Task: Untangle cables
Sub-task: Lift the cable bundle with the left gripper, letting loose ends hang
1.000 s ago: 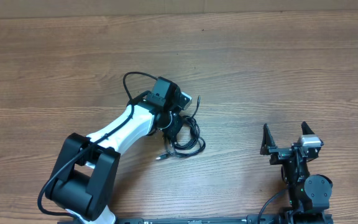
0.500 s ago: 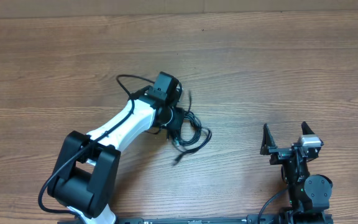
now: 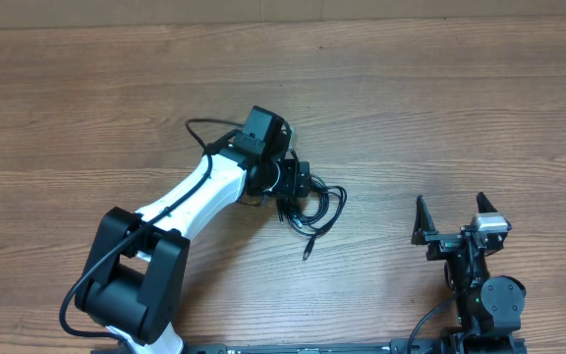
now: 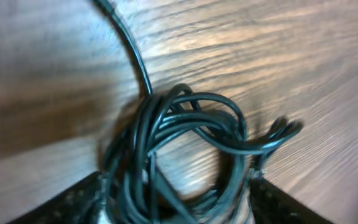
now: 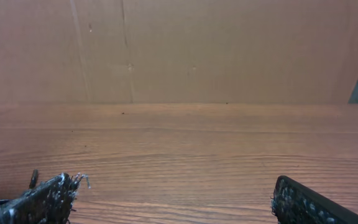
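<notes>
The cables (image 4: 140, 143) lie as one knotted bundle on the table (image 3: 440, 108), between the jaws of the left gripper (image 3: 303, 192), which stand apart around it without pinching. No cord looks separated yet, so nearly all the work seems left. One tail trails off ahead of that gripper. The right gripper (image 3: 452, 218), jaws wide and empty, sits well apart. Bare wood surrounds the bundle, and no table edge is near.

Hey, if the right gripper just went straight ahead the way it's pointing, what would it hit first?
Nothing nearby: the right gripper faces bare table, then the brown wall beyond the far edge, though depth is unclear.
</notes>
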